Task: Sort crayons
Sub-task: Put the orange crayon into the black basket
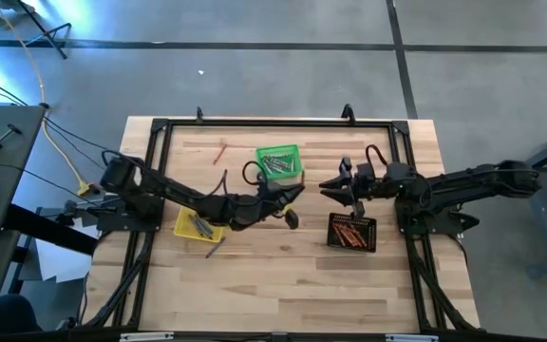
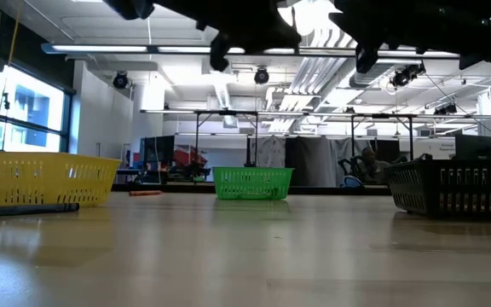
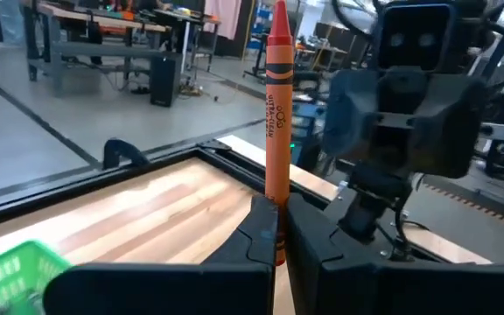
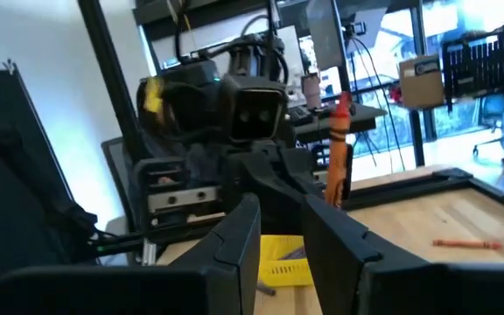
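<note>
My left gripper (image 1: 295, 194) is over the table's middle, shut on an orange-red crayon (image 3: 276, 114), which also shows in the right wrist view (image 4: 337, 149). My right gripper (image 1: 334, 187) faces it from the right, open and empty, its fingers (image 4: 245, 234) apart. A green basket (image 1: 280, 161) holds grey crayons. A yellow basket (image 1: 198, 226) holds grey crayons. A black basket (image 1: 352, 231) holds orange-red crayons. One orange-red crayon (image 1: 220, 150) lies flat on the table at the far left, and a grey one (image 1: 215, 250) lies by the yellow basket. My left gripper pinches the orange-red crayon near its lower end (image 3: 277, 214) between its two fingers. The fingers are about level and point toward the table's right, across the crayon. The crayon stands upright, tip up, lifted clear of the table.
A black frame (image 1: 254, 122) runs round the tabletop. The three baskets stand in the low view as yellow (image 2: 41, 179), green (image 2: 252, 182) and black (image 2: 459, 188). The near half of the table (image 1: 283, 285) is bare wood.
</note>
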`<action>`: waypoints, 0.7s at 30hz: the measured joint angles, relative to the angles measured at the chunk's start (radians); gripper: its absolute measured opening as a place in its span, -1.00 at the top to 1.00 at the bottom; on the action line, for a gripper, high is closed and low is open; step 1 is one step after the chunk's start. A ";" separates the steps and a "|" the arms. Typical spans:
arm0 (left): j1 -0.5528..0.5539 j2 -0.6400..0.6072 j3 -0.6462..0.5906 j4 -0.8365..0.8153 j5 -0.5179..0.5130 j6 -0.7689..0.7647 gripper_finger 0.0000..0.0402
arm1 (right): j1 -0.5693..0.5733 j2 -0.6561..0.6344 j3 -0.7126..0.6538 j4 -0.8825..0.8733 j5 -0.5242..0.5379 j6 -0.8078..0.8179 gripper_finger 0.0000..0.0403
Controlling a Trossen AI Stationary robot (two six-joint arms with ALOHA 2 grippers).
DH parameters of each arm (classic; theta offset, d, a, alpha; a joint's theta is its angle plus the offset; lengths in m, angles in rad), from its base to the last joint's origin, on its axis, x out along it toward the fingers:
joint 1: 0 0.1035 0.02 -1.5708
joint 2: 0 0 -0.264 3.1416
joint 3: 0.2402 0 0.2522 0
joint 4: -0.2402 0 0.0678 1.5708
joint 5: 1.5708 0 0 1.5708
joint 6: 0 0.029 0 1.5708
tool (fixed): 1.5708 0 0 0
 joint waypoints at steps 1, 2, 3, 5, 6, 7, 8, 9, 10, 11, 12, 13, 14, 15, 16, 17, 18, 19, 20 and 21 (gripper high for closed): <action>0.002 0.010 0.014 -0.001 0.002 0.005 1.00 | 0.000 0.000 0.000 -0.003 0.000 0.015 0.59; 0.004 0.017 0.027 -0.004 0.002 0.007 1.00 | 0.000 0.000 0.000 -0.005 0.000 0.030 0.59; 0.004 0.030 0.046 -0.002 0.006 0.006 1.00 | 0.000 0.000 0.000 -0.007 0.000 0.039 0.59; 0.007 0.047 0.070 -0.003 0.022 0.011 1.00 | 0.000 0.000 0.000 -0.012 0.000 0.053 0.59; 0.008 0.058 0.084 -0.007 0.027 0.015 1.00 | 0.000 0.000 0.000 -0.014 0.001 0.056 0.59; 0.009 0.072 0.101 -0.003 0.041 0.016 1.00 | 0.000 0.000 0.000 -0.022 0.005 0.064 0.59; 0.010 0.079 0.112 -0.005 0.048 0.016 1.00 | 0.000 0.001 0.000 -0.030 0.015 0.075 0.59; 0.010 0.082 0.121 -0.010 0.049 0.019 1.00 | 0.000 0.001 0.000 -0.035 0.020 0.076 0.59; 0.010 0.091 0.135 -0.007 0.058 0.024 1.00 | 0.000 0.001 0.000 -0.040 0.025 0.075 0.59; 0.010 0.098 0.145 0.000 0.068 0.029 1.00 | 0.000 0.001 0.000 -0.046 0.028 0.075 0.59; 0.010 0.100 0.148 -0.005 0.067 0.034 1.00 | 0.000 0.001 0.000 -0.048 0.029 0.075 0.59; 0.010 0.101 0.152 -0.017 0.067 0.040 1.00 | 0.000 0.001 0.000 -0.048 0.029 0.075 0.59; 0.010 0.104 0.158 -0.020 0.077 0.040 1.00 | 0.000 0.001 0.000 -0.049 0.029 0.075 0.59; 0.010 0.102 0.160 -0.019 0.084 0.037 1.00 | 0.000 0.001 0.000 -0.049 0.029 0.075 0.59; 0.010 0.100 0.160 -0.017 0.083 0.033 1.00 | 0.000 0.001 0.000 -0.049 0.031 0.075 0.59; 0.010 0.100 0.160 -0.015 0.084 0.032 1.00 | 0.000 0.001 0.000 -0.049 0.035 0.074 0.59; 0.010 0.100 0.160 -0.018 0.085 0.032 1.00 | 0.000 0.001 0.000 -0.049 0.036 0.074 0.59; 0.010 0.100 0.160 -0.019 0.086 0.029 1.00 | 0.000 0.001 0.000 -0.048 0.040 0.074 0.59; 0.010 0.100 0.160 -0.018 0.093 0.020 1.00 | 0.000 0.001 0.000 -0.049 0.051 0.073 0.59; 0.010 0.100 0.160 -0.019 0.100 0.011 1.00 | 0.000 0.001 0.000 -0.047 0.059 0.072 0.59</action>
